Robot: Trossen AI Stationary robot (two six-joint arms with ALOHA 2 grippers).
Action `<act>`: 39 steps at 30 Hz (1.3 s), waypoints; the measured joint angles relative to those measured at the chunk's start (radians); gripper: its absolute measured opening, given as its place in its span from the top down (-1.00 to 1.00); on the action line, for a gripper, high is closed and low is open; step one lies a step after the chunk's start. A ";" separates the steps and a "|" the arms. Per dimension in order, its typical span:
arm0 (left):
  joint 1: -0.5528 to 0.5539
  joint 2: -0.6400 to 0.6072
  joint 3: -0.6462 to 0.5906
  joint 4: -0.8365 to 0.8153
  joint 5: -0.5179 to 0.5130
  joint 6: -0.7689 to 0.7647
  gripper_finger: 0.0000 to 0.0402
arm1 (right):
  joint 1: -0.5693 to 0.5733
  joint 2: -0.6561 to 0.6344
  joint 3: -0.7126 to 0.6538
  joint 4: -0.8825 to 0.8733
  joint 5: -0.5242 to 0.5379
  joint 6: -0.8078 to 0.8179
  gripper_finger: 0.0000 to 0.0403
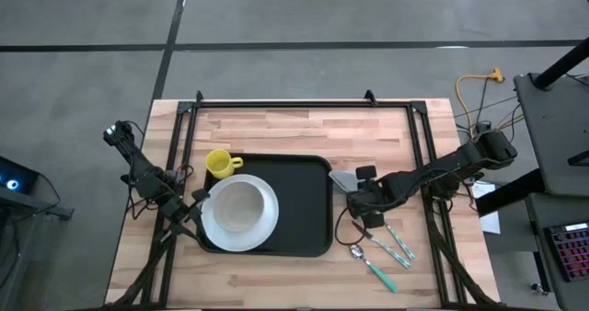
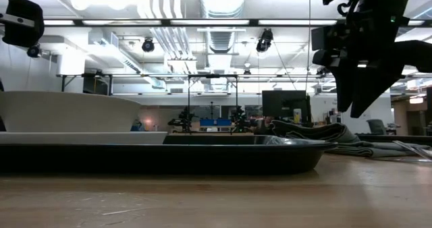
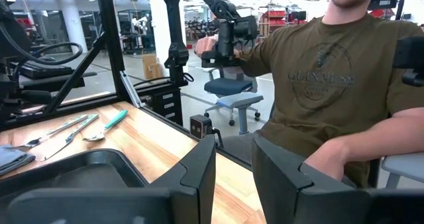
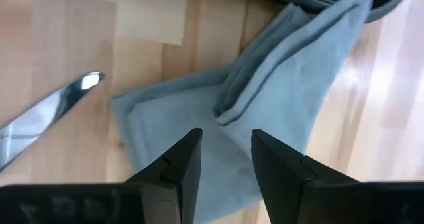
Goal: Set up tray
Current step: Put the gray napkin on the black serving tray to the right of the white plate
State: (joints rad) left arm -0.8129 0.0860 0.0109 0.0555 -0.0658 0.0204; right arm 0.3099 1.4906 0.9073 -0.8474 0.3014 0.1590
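Beside the large black rectangular tray (image 1: 308,210) at the table's middle, the right gripper (image 4: 225,159) hovered with fingers narrowly parted above a folded grey cloth napkin (image 4: 265,98); the left gripper (image 3: 233,177), also narrowly parted, waited by the round white plate (image 1: 239,213).

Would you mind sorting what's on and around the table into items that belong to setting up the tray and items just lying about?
Job:
tray
white plate
yellow mug
grey napkin
cutlery
right gripper over the napkin
left gripper at the tray's left end

Lying about:
yellow cable
seated person
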 joint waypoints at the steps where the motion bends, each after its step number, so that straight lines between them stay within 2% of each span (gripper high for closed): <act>1: 0.000 0.000 0.000 0.000 0.000 0.000 0.61 | 0.000 0.000 0.000 0.000 -0.009 -0.001 0.40; 16: 0.000 0.000 0.000 0.000 0.000 0.000 0.61 | 0.000 0.001 0.001 0.002 -0.014 0.013 0.37; 24: 0.000 0.000 0.000 0.000 0.000 0.000 0.61 | 0.000 0.001 -0.016 0.028 -0.011 -0.004 0.06; 30: 0.000 0.000 0.000 0.000 0.000 0.000 0.61 | 0.000 0.001 -0.092 0.140 -0.005 -0.068 -0.13; 36: 0.000 0.000 0.000 0.000 0.000 0.000 0.61 | 0.000 0.002 -0.120 0.184 0.112 -0.083 -0.16; 39: 0.000 0.000 0.000 0.000 0.000 0.000 0.61 | -0.001 0.002 -0.121 0.185 0.125 -0.096 -0.13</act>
State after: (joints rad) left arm -0.8129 0.0860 0.0109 0.0555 -0.0656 0.0204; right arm 0.3092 1.4921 0.7865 -0.6629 0.4266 0.0632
